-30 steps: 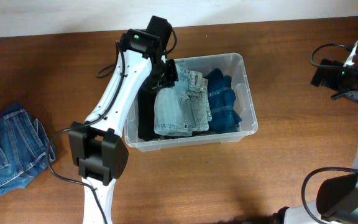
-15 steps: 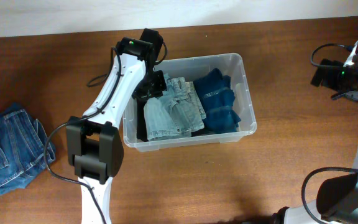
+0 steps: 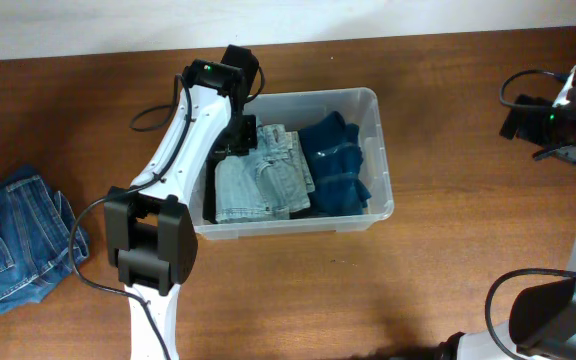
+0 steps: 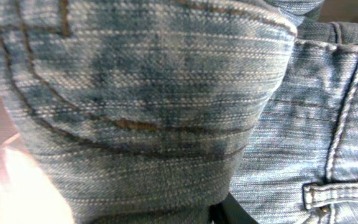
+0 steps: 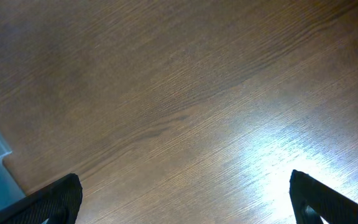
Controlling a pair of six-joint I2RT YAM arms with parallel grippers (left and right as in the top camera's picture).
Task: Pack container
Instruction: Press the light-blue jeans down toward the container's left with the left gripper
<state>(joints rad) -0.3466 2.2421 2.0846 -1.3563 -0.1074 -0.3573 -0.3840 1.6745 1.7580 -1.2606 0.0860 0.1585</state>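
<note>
Our left end effector (image 3: 238, 138) sits in the container (image 3: 384, 150) gripping light-wash jeans (image 3: 258, 178). Right end effector (image 5: 184, 190) spread wide over bench (image 5: 166, 93).

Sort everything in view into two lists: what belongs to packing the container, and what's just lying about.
Job in hand:
container
light-wash jeans and dark blue garment inside it
left gripper, down among them
folded jeans on the table, probably next to go in

Lying about:
right gripper, open over bare wood
black cable
</note>
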